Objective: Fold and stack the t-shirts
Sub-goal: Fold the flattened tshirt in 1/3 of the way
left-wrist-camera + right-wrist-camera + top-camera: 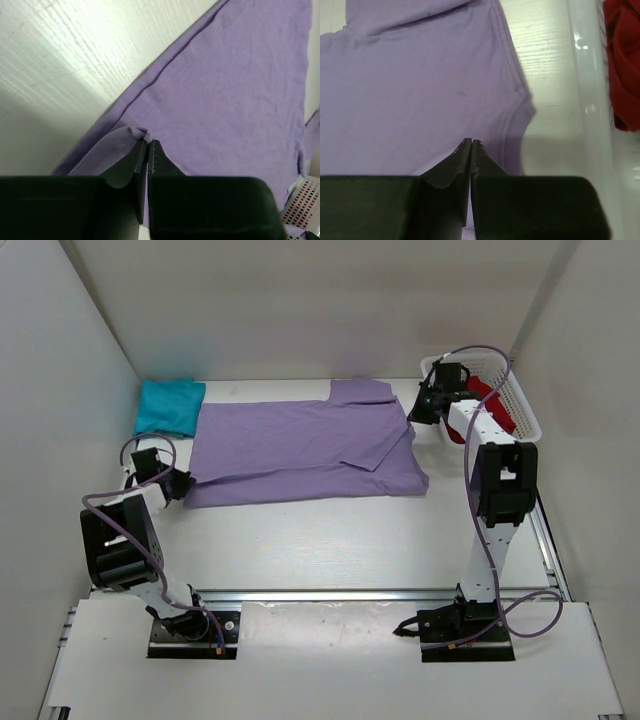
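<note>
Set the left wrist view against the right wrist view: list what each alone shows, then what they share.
Left wrist only: the left pincer, shut on a bunched edge of the purple shirt. Right wrist only: the right pincer, shut, and the red shirt inside the basket. Both: the purple shirt, part of the basket and the white table.

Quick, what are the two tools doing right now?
Left tool: closed, pinching the purple shirt.
Right tool: closed; can't tell if it's holding anything.
</note>
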Motion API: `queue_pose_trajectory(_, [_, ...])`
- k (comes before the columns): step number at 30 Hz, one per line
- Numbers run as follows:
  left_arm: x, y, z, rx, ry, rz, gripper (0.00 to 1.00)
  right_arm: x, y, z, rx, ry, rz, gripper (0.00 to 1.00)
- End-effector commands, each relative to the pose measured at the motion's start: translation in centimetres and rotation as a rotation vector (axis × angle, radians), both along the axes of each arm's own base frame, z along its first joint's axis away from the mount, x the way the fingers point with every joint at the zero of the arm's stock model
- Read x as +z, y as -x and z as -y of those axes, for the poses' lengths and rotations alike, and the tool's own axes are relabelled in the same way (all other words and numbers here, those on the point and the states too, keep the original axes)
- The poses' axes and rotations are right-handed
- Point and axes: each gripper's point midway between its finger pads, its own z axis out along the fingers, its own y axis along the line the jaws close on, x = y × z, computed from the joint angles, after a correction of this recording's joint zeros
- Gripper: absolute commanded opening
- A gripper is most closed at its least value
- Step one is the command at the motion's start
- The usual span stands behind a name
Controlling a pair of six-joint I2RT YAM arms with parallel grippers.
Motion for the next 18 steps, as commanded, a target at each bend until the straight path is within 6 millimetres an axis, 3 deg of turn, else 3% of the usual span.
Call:
queue_pose_trajectory(1, [1.5,-1.7,-0.7,-0.005,-0.038,0.042,0.07,1.8,-1.4,-0.2,0.022,0.039,0.045,0.0])
queue_pose_trajectory(3, [2.4,-2.1,-0.8,-0.01,-0.022,0.07,0.13,2.4,-1.5,-0.2,0.017,0.048,0.062,0.1])
queue_pose_trajectory(4, [3.3,-2.5,-0.7,-0.018,-0.023,0.101,0.23,2.6,-1.3,-0.2,0.013,0.043,0.073,0.12])
queue_pose_trajectory(5, [4.8,-2.8,-0.8,-0.02,-0.045,0.139,0.31,4.3,-1.4,-0.1,0.011,0.038,0.122,0.14])
queue_pose_trajectory(6, [5.9,-2.8,-1.1,-0.009,-0.072,0.155,0.36,4.0,-1.0,-0.1,0.003,0.027,0.115,0.19])
queue_pose_trajectory(9, [8.3,-3.1,-1.6,-0.01,-0.094,0.198,0.56,7.1,0.4,0.0,-0.001,-0.005,0.167,0.33])
queue_pose_trajectory(10, [8.7,-3.0,-1.0,-0.028,-0.065,0.214,0.57,6.0,1.6,0.2,-0.018,-0.008,0.13,0.35])
queue_pose_trajectory(11, [8.6,-2.1,-0.9,-0.036,-0.057,0.215,0.58,5.5,3.5,-0.1,-0.008,-0.022,0.122,0.34])
queue_pose_trajectory(12, [8.1,-1.2,0.1,-0.049,-0.048,0.209,0.58,7.0,4.9,-0.4,-0.008,-0.041,0.163,0.32])
queue_pose_trajectory(13, [8.0,-0.7,0.8,-0.066,-0.049,0.208,0.57,4.7,6.6,-0.4,-0.021,-0.065,0.135,0.23])
queue_pose_trajectory(14, [7.2,0.5,1.7,-0.085,-0.043,0.198,0.55,3.8,9.0,-0.5,-0.034,-0.093,0.142,0.17])
queue_pose_trajectory(15, [6.4,1.7,2.3,-0.092,-0.039,0.186,0.53,5.1,10.3,-0.4,-0.034,-0.11,0.186,0.08])
queue_pose_trajectory(16, [5.9,2.3,2.7,-0.102,-0.029,0.177,0.52,3.2,12.0,-0.6,-0.039,-0.149,0.168,0.0])
queue_pose_trajectory(17, [4.9,3.5,3.2,-0.108,-0.015,0.159,0.49,2.7,13.9,-0.2,-0.047,-0.166,0.171,0.0])
queue_pose_trajectory(18, [4.0,4.6,3.5,-0.112,-0.001,0.145,0.47,3.8,14.6,-0.3,-0.043,-0.165,0.219,0.0])
